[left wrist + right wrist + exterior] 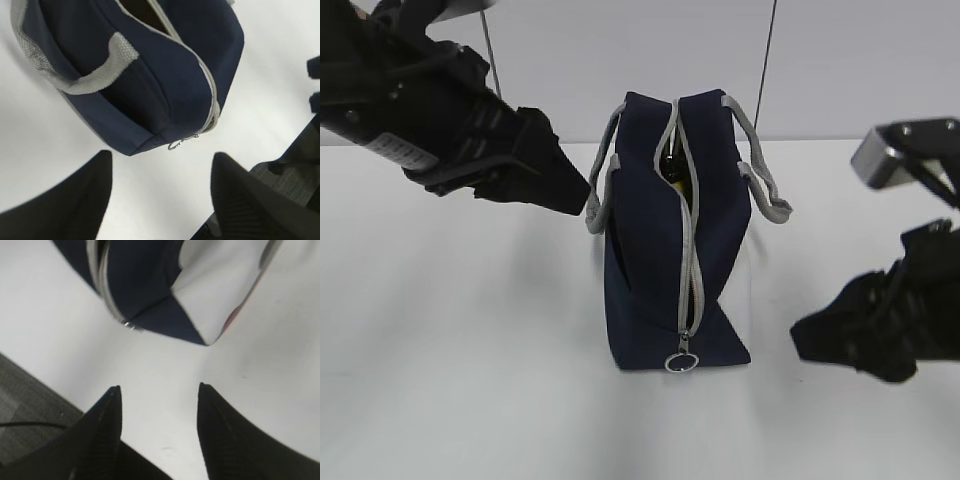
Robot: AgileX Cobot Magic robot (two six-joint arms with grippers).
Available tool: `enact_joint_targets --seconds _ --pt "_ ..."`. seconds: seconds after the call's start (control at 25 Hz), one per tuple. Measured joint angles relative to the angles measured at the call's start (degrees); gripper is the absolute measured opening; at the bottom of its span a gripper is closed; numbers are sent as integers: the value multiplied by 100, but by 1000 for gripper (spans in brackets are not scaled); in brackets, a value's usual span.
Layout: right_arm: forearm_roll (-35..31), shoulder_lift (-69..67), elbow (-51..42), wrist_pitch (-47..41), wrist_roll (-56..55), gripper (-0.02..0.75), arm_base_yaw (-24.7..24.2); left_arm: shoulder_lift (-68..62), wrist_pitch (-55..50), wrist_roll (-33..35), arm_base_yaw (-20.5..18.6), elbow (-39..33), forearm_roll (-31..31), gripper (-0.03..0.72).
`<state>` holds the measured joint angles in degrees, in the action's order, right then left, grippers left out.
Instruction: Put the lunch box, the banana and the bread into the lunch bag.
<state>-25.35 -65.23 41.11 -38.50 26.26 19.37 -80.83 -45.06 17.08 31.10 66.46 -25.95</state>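
The navy lunch bag [645, 260] stands upright mid-table, its grey zipper undone down to the near end and gaping at the far top, where a sliver of yellow [674, 178], probably the banana, shows inside. The metal ring pull [681, 362] hangs at the near bottom end. The lunch box and the bread are hidden. My left gripper [582, 195] is open and empty, its tips beside the bag's left handle [596, 205]. My right gripper [800, 335] is open and empty, right of the bag's near end. The bag also shows in the left wrist view [165, 75] and the right wrist view [135, 280].
The white table [460, 380] carries nothing else in view. A dark floor strip [30, 410] shows past the table's edge in the right wrist view. Two thin cables [765, 50] hang before the back wall.
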Motion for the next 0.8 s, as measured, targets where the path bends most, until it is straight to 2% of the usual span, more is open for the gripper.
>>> enact_joint_targets --seconds 0.24,0.32,0.48,0.8 --pt "-2419 27 -1083 25 3240 363 0 224 8 221 0 -48 -2 435" --pt "-2977 27 -1272 55 4225 363 0 228 8 223 0 -53 -7 435" --pt "-3308 27 -1326 145 4773 363 0 228 1 235 0 -53 -7 434" --pt "-3491 40 -1326 486 4892 363 0 228 -34 235 0 -53 -7 434"
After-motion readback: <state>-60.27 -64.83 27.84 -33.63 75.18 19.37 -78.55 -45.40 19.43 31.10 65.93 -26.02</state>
